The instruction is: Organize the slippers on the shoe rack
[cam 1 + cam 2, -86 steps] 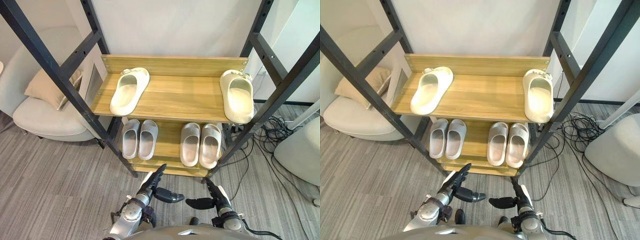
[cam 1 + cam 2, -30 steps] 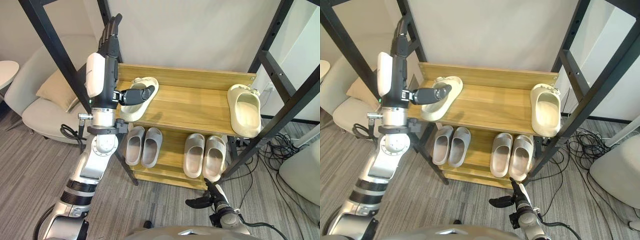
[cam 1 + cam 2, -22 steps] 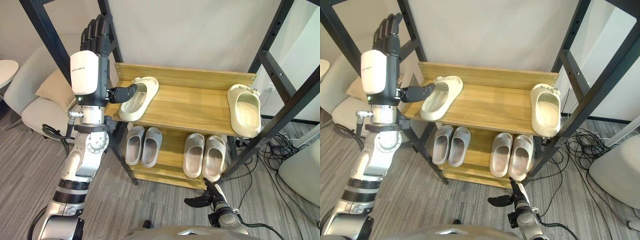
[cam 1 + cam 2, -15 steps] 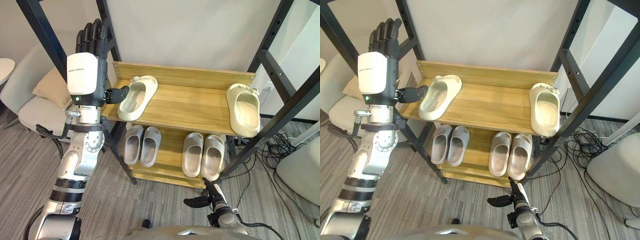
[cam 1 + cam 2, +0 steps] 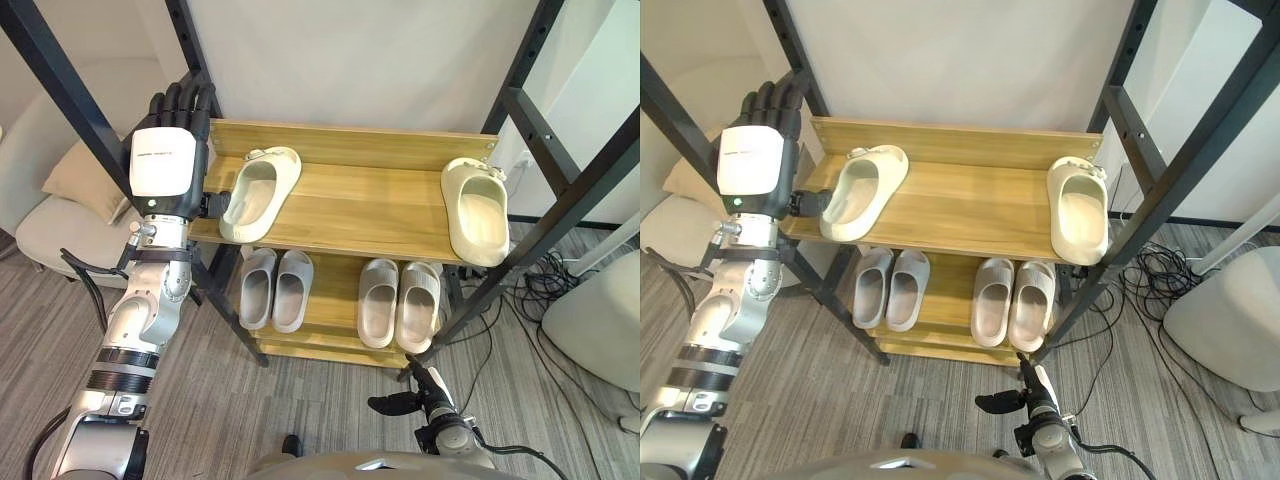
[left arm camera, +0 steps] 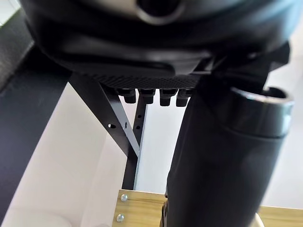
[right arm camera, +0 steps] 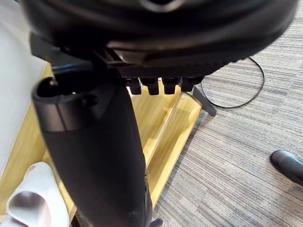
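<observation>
The wooden shoe rack (image 5: 370,205) has two cream slippers on its top shelf. One cream slipper (image 5: 258,190) lies slanted at the left end, the other cream slipper (image 5: 475,210) at the right end. Two pairs of grey slippers (image 5: 272,290) (image 5: 400,302) sit side by side on the lower shelf. My left hand (image 5: 165,150) is raised at the shelf's left end, open, fingers straight up, its thumb (image 5: 812,203) close to the left slipper's heel. Low in front of the rack, my right hand (image 5: 405,404) hangs open and holds nothing.
Black slanted frame posts (image 5: 95,135) stand at both sides of the rack. An armchair with a beige cushion (image 5: 85,175) is on the left. Cables (image 5: 545,285) and a white rounded object (image 5: 600,310) lie on the grey floor at the right.
My left hand rose from low down to the shelf's left end, reached the left slipper, then drew back to the left and lower. The view shifted too. The right hand stayed low.
</observation>
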Motion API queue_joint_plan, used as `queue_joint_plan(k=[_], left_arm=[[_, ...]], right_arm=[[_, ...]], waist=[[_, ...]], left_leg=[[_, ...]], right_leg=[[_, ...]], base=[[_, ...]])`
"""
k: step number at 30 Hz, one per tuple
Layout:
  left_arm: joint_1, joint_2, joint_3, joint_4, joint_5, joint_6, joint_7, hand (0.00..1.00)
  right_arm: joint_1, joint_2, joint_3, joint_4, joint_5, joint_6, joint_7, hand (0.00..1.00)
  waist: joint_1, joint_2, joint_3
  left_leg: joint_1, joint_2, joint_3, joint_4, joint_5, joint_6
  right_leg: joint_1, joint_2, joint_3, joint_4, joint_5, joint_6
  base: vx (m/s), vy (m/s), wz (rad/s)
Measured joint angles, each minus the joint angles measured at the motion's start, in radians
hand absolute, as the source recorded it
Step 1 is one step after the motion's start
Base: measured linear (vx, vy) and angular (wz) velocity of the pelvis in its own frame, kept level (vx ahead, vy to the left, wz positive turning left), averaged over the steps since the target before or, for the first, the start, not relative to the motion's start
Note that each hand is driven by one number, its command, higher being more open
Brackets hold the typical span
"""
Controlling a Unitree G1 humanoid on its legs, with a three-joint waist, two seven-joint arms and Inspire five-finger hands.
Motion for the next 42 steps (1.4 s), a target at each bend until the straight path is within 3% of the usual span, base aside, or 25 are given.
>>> queue_joint_plan(k=[14,15,24,42], left_arm=[[-0.116,0.000,-0.021,0.090,-0.001,0.032,0.016,1.00],[-0.126,0.000,-0.024,0.099,-0.001,0.035,0.016,0.00],[-0.214,0.010,-0.058,0.178,-0.012,0.045,0.015,0.00],[-0.215,0.010,-0.077,0.218,-0.043,0.043,0.013,0.00]], right_arm=[[-0.005,0.012,-0.033,0.001,0.000,0.000,-0.022,1.00],[-0.005,0.012,-0.037,0.001,0.000,0.000,-0.023,1.00],[-0.017,0.015,-0.039,0.002,0.002,0.000,-0.032,1.00],[-0.018,0.039,-0.047,0.002,0.005,-0.001,-0.044,1.00]], waist=[[-0.002,0.008,0.019],[-0.002,0.008,0.019],[-0.009,0.013,0.032],[-0.034,0.016,0.039]], left_leg=[[-0.039,-0.002,0.024,0.000,0.002,0.003],[-0.041,-0.002,0.026,0.000,0.002,0.003],[-0.059,-0.004,0.054,0.000,0.006,0.008],[-0.060,-0.014,0.072,0.000,0.010,0.014]], right_leg=[[-0.048,-0.001,0.024,-0.011,0.022,0.001],[-0.050,-0.001,0.026,-0.011,0.023,0.001],[-0.082,-0.005,0.054,-0.011,0.038,0.003],[-0.092,-0.016,0.072,-0.013,0.051,0.008]], base=[[-0.01,0.015,-0.05],[-0.01,0.015,-0.04],[-0.03,0.021,-0.09],[-0.01,0.010,-0.03]])
